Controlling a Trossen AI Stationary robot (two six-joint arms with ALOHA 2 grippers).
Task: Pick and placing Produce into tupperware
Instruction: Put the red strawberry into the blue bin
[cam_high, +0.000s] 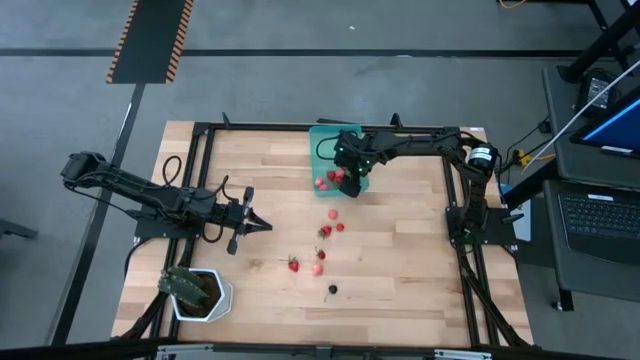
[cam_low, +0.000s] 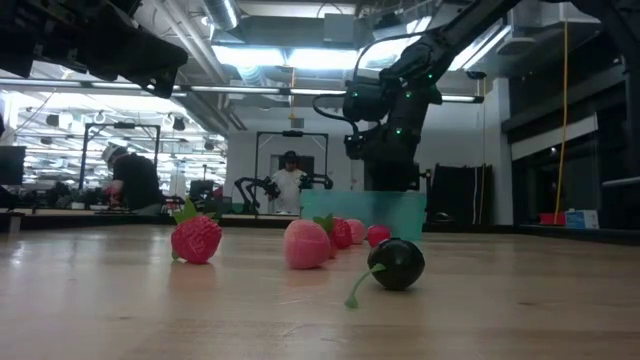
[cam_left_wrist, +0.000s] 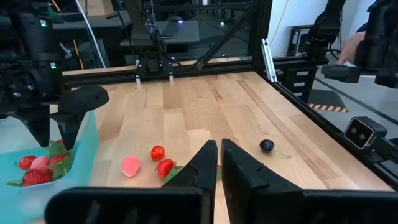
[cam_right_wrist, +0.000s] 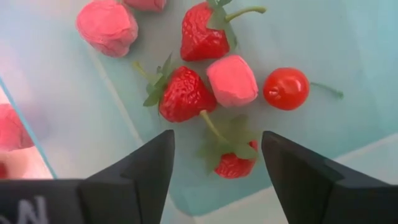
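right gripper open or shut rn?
Open. The right gripper hangs over the tupperware, its fingers spread apart with nothing between them; fruit lies below.

teal tupperware (cam_right_wrist: 323, 37), red and pink produce (cam_right_wrist: 186, 93)

My teal see-through container (cam_high: 322, 150) sits flat near the far edge of the bench, around its middle. Several red and pink berries (cam_right_wrist: 186, 93) lie in its near corner. More red and pink fruits (cam_high: 325, 231) lie scattered mid-bench, and a dark berry (cam_high: 333, 289) lies nearest the front edge.
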